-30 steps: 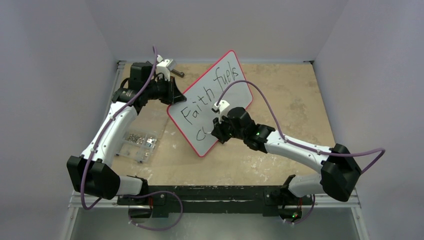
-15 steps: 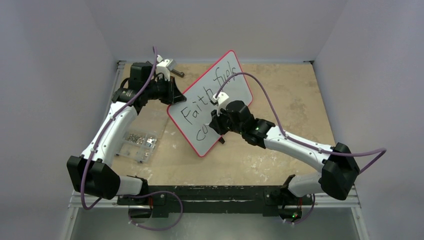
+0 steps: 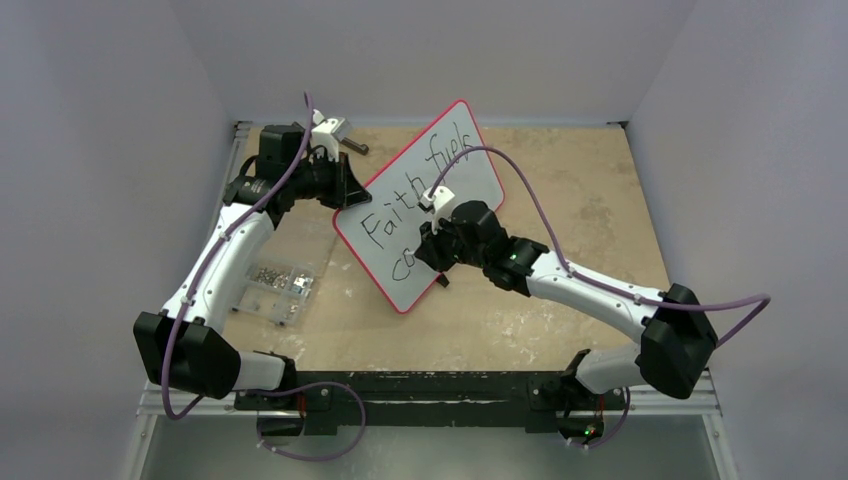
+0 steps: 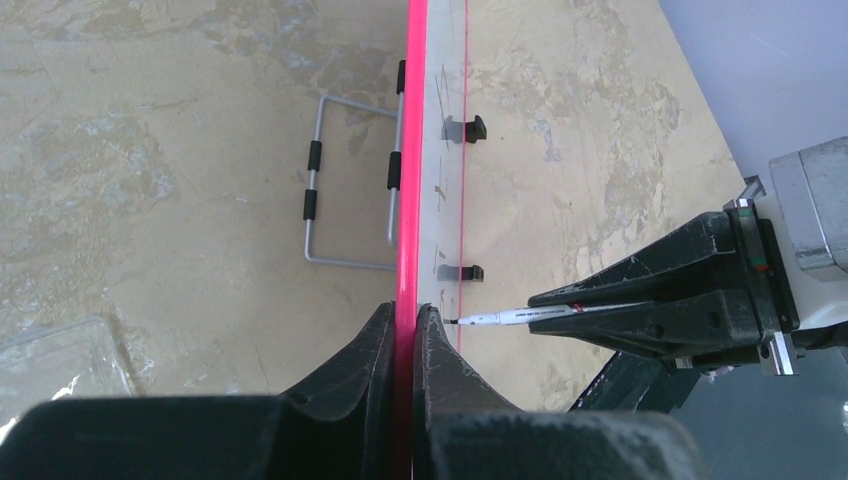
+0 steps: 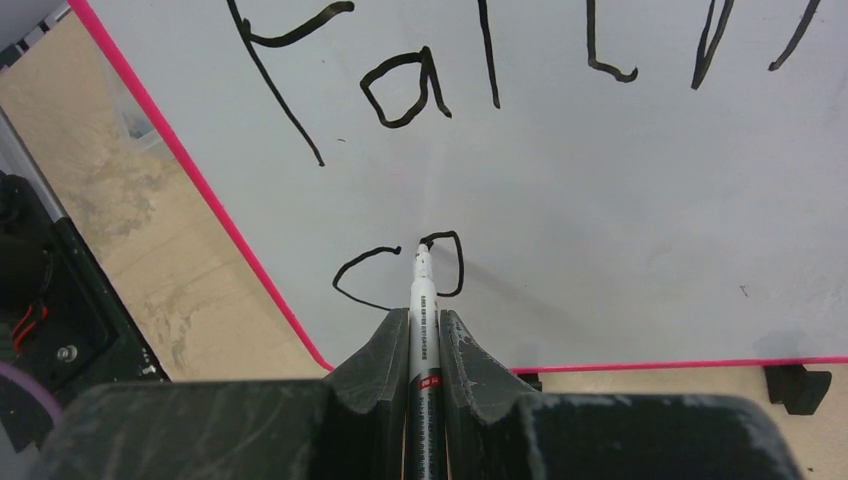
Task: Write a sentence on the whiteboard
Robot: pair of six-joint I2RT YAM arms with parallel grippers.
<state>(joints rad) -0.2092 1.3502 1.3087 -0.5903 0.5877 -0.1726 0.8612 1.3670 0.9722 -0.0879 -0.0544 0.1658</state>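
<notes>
Just then, the large, glossy rectangular whiteboard [image 3: 470, 180] with its thin red rim stood propped on edge, set diagonally near the middle of the mottled tan tabletop [image 3: 580, 180]. The left gripper [image 4: 404, 312] was pressed together on the red rim at the board's left edge. The right gripper [image 5: 423, 318] pinched a slim white marker [image 5: 423, 290]. Its black tip touched the board at the "o" of "co", below the black handwritten lettering [image 3: 388, 222] "Faith fuels".

Plain grey walls [image 3: 100, 100] enclose a mottled tan tabletop [image 3: 585, 200].
</notes>
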